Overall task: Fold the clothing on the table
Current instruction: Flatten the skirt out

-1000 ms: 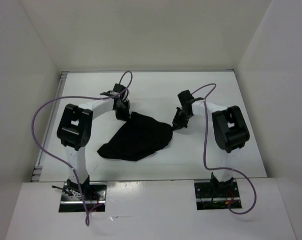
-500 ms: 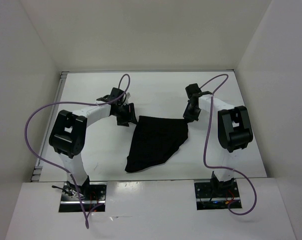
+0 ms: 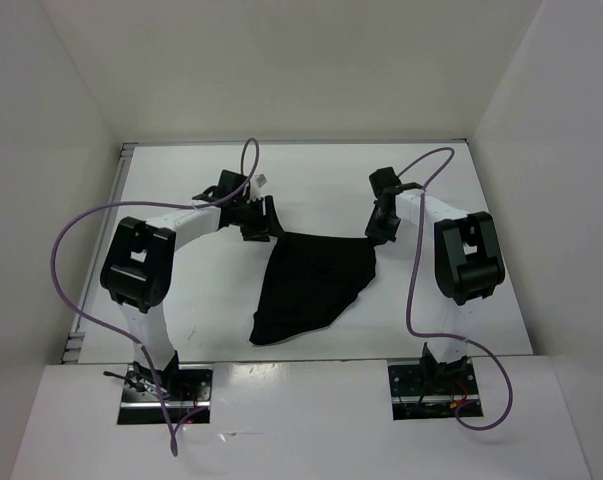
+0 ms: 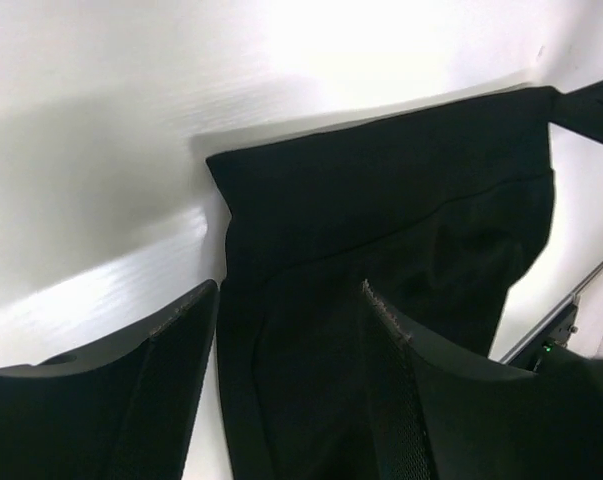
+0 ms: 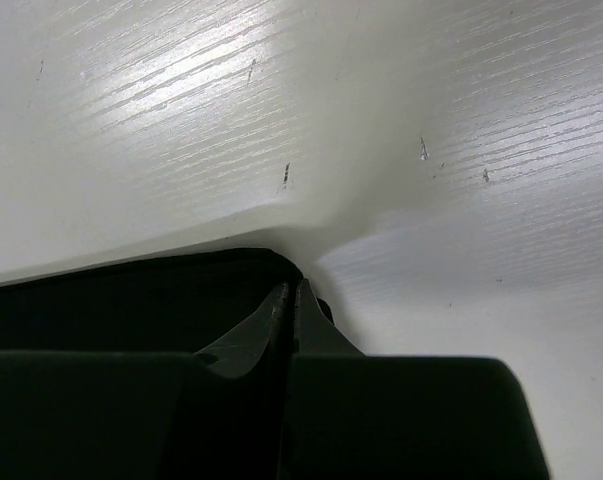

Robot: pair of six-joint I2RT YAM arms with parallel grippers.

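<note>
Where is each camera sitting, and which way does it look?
Top: high above and behind the arms, looking down on the table and cloth; both whole arms and their bases show.
Left wrist: on the left arm, looking past the open left end effector at a cloth corner lying on the table.
Right wrist: on the right arm, looking along the right end effector, shut on the cloth's edge.
Shared: all three views see the cloth and the table.

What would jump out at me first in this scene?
A black piece of clothing lies in the middle of the white table, dark against pale. The right fingers are pinched shut on its far right corner. The left fingers stand open by its far left corner.
</note>
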